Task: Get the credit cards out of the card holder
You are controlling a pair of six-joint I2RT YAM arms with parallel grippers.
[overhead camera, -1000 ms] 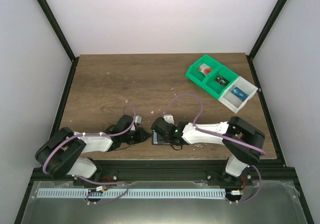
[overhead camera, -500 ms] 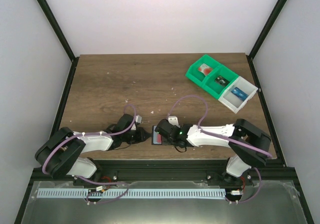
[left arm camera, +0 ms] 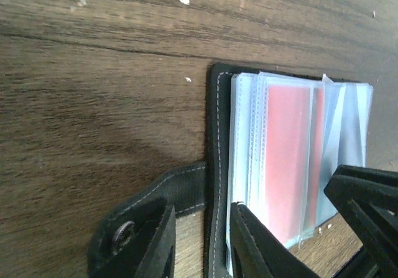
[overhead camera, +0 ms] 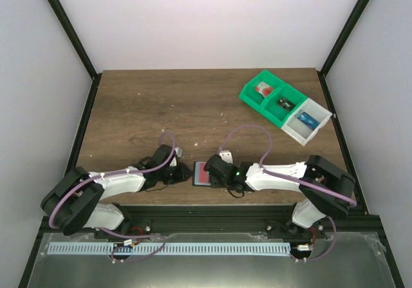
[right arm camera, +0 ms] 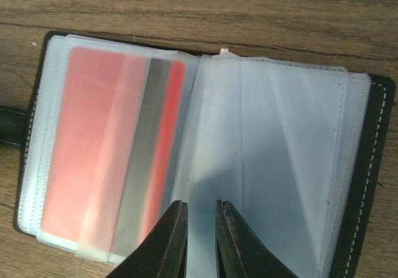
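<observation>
**A:** Two grippers, quick. Left one?

**B:** Left gripper [left arm camera: 204, 211]: fingers narrow, not clamped. The card holder [left arm camera: 215, 135] has its dark stitched edge between them, and wood shows beside that edge. The strap tab [left arm camera: 140, 219] passes under the left finger.

**A:** Right?

**B:** Right gripper [right arm camera: 200, 204]: fingers a slit apart, tips over the clear sleeves just right of the fold. Nothing visibly pinched.

**A:** Card?

**B:** One red credit card [right arm camera: 93, 147] showing, inside its sleeve, just left of the right fingertips. Its long axis and dark stripe run straight away from those fingers, parallel to the fold.

**A:** Holder's lie?

**B:** Open and flat on the table [right arm camera: 186, 4], between both grippers. Its long axis runs across the right fingers, a panel on each side.

**A:** Further out?

**B:** Green bins [overhead camera: 273, 98] and a white bin [overhead camera: 307, 120], side by side, far right.
</observation>
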